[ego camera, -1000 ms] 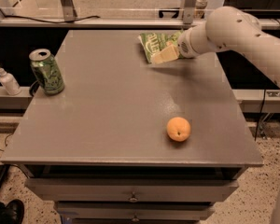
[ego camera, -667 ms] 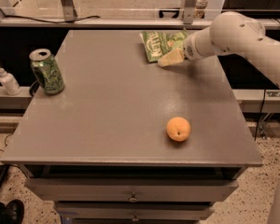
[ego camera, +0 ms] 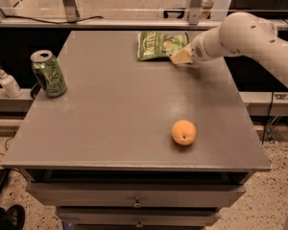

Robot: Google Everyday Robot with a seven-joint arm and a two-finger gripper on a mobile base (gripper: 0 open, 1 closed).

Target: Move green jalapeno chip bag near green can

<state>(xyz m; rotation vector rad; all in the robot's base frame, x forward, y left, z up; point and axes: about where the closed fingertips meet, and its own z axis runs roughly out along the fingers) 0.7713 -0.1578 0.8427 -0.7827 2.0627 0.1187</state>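
Observation:
The green jalapeno chip bag [ego camera: 159, 44] lies flat at the back of the grey table [ego camera: 110, 123], right of the middle. My gripper [ego camera: 182, 57] is low over the table at the bag's front right corner, touching or nearly touching its edge. The white arm [ego camera: 245, 35] reaches in from the right. The green can [ego camera: 48, 73] stands upright near the table's left edge, far from the bag.
An orange [ego camera: 184, 132] sits on the table at the front right. A small white pump bottle [ego camera: 8, 82] stands on a ledge left of the table, beside the can. A rail with metal posts runs behind the table.
My gripper has slid off the top of the bag toward its front right corner. More of the bag now shows, and it lies flatter. The can and orange have not moved.

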